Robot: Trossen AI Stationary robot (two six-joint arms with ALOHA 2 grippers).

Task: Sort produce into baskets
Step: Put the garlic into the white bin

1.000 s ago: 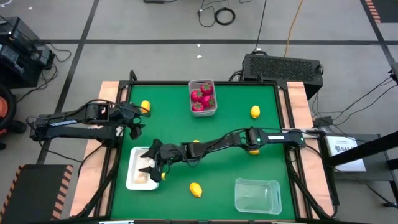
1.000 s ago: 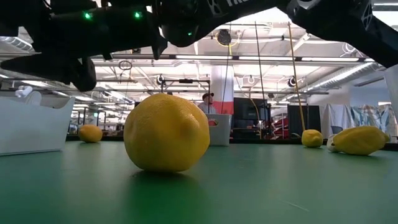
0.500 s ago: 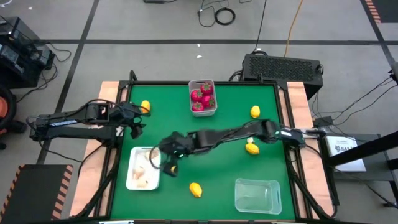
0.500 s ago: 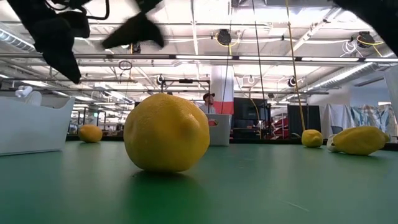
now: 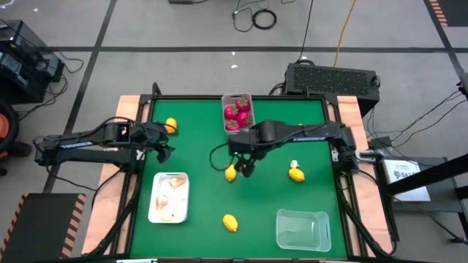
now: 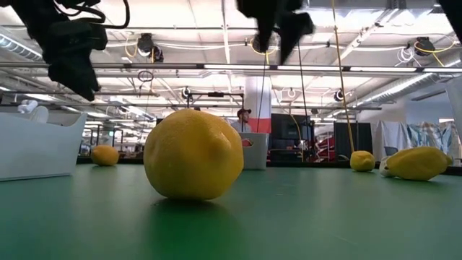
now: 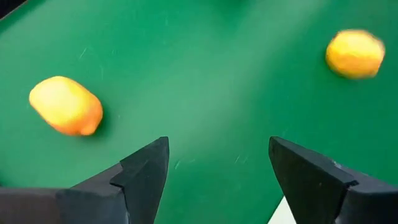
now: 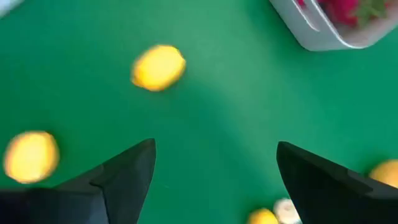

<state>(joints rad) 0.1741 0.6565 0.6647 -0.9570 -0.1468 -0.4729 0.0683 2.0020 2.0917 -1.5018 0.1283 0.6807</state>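
My right gripper (image 5: 242,162) is open and empty above the middle of the green table, right beside a yellow lemon (image 5: 230,173); it also shows in its wrist view (image 8: 214,168). My left gripper (image 5: 158,148) is open and empty at the left, near another lemon (image 5: 170,125); it also shows in its wrist view (image 7: 217,168). The grey-white bin (image 5: 249,126) at the far edge holds red round pieces (image 5: 236,114). The white tray (image 5: 155,204) at the near left holds garlic bulbs (image 5: 170,199). The clear tub (image 5: 302,229) stands near right. A garlic bulb (image 5: 295,164) lies against a lemon (image 5: 296,174).
One more lemon (image 5: 230,223) lies near the front edge and fills the middle of the low view (image 6: 193,154). My right arm (image 5: 314,133) stretches from the table's right side over its far middle. Wooden rails (image 5: 351,117) border the table.
My right gripper has left the white tray and swung toward the table's right and far edges, ending above the middle of the table beside a lemon. The garlic bulbs stay in the tray.
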